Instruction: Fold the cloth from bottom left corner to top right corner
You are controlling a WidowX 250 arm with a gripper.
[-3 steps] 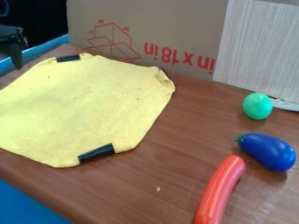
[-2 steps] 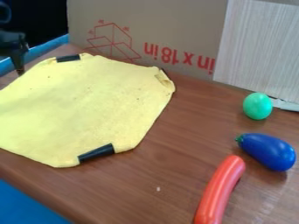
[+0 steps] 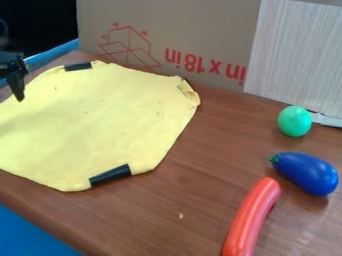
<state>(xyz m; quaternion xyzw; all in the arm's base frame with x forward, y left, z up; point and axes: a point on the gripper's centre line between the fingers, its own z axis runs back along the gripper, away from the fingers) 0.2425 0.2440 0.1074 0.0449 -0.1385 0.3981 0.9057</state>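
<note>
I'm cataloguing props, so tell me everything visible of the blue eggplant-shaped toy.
The blue eggplant-shaped toy, smooth, glossy, apparently plastic, has a small green stem at its narrow end. It lies on its side on the brown wood-look table, stem toward the upper left, below the green egg-shaped toy and right of the red sausage-shaped toy, touching neither.

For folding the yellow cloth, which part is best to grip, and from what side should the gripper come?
Probably the near rim of the yellow cloth, just left of the black strip, from steeply above: the cloth lies flat, so its rim should pinch more easily than its middle.
</note>
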